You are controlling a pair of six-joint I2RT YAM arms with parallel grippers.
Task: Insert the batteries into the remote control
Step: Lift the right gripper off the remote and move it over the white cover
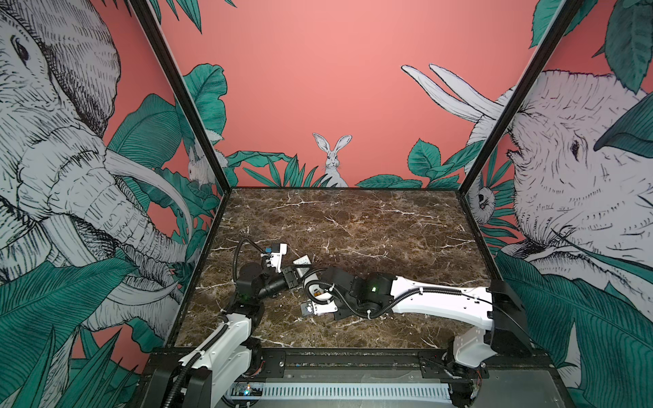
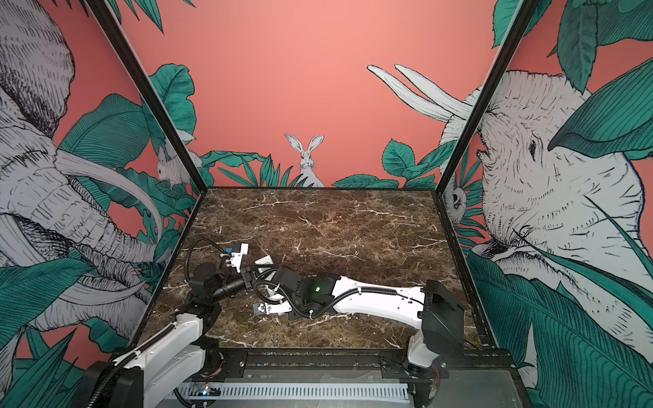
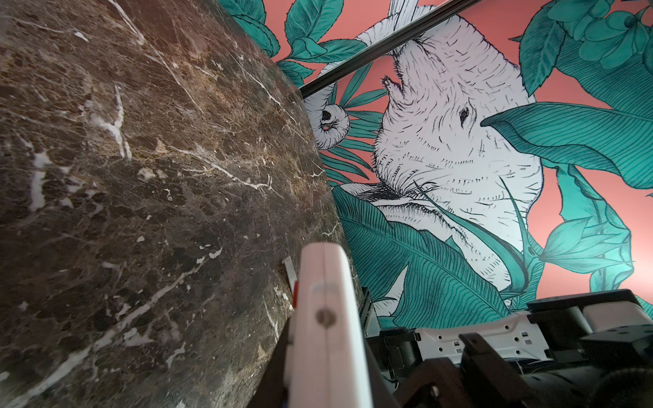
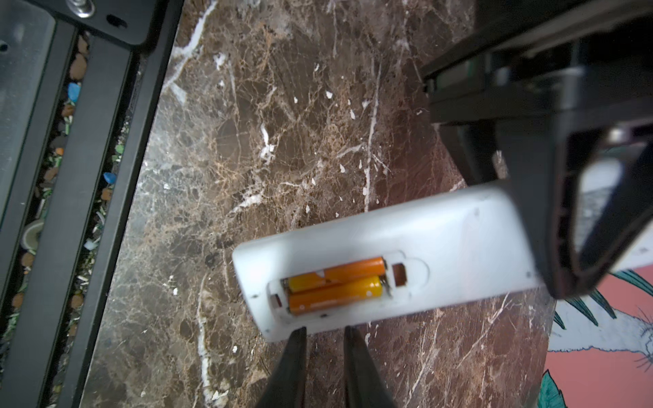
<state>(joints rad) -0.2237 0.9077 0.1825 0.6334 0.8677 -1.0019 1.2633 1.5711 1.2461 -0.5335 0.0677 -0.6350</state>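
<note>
My left gripper (image 3: 327,353) is shut on the remote control (image 3: 323,282), which shows edge-on between the jaws. The right wrist view faces the remote control's (image 4: 441,229) plain white back. Its compartment is uncovered, and the two orange batteries (image 4: 335,293) lie in it side by side. My right gripper (image 4: 325,330) hangs just off the remote's long edge beside the compartment, its jaws slightly apart and empty. In both top views one end of the remote (image 1: 303,263) (image 2: 264,261) sticks out past the left gripper (image 1: 292,276) (image 2: 251,273). The right gripper's tips are hidden under its own wrist.
The right arm (image 1: 424,296) stretches low across the brown marble table (image 1: 353,226) from the right. A black frame rail (image 4: 88,176) with debris in its gap runs along the table's front edge. Painted walls close in the back and both sides.
</note>
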